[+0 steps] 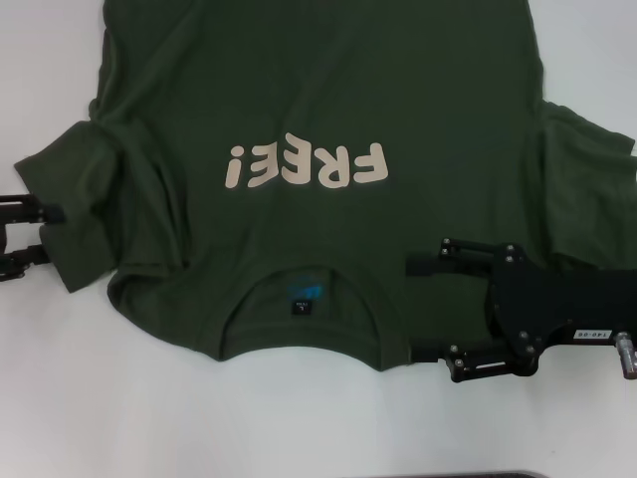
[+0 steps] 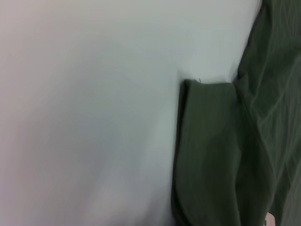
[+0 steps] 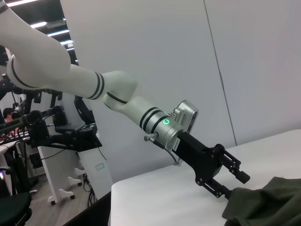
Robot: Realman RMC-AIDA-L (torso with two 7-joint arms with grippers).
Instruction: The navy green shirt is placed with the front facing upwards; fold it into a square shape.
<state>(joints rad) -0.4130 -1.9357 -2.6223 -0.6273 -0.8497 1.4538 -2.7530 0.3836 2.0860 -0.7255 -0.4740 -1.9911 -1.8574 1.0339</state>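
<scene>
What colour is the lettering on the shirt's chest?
Cream, on the dark green shirt; the lettering shows best in the head view.

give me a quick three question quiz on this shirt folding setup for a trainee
1. True or false: the dark olive-green cotton T-shirt lies on the white table with its cream "FREE!" lettering facing up.
2. Which part of the shirt lies nearest the robot? A) the bottom hem B) the collar with the small blue neck label C) the back panel
3. Which gripper is over the shirt's shoulder beside the collar?

Key: 1 true. 2 B. 3 the right gripper, jaws open; the left gripper is at the sleeve edge, also open.
</scene>
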